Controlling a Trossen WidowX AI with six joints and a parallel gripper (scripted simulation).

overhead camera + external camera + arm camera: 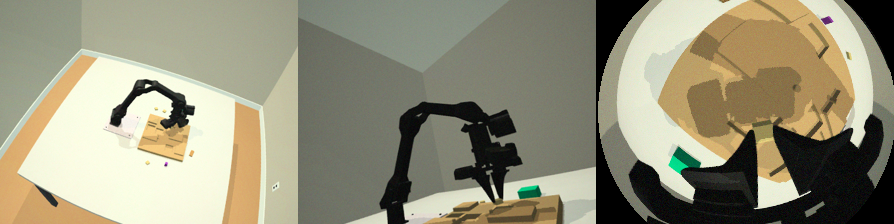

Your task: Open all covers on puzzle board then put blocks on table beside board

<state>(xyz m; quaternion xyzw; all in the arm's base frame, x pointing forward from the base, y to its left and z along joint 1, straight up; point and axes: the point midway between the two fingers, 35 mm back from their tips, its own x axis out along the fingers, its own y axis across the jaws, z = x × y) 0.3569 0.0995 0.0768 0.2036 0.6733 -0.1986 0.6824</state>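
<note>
The wooden puzzle board lies on the table; raised covers, tracks and wells show, partly under the arm's shadow. One cover plate and a smaller one stand proud of it. My gripper points down over the board's far part, shut on a small pale yellow block low at the surface. I cannot tell whether the block is clear of its well. Off the board lie yellow blocks, a purple block, an orange block and a green block.
The arm's pale base plate is left of the board in the top view. The white table extends around both. The green block is close beside the board's edge. The arm hides part of the board in the top view.
</note>
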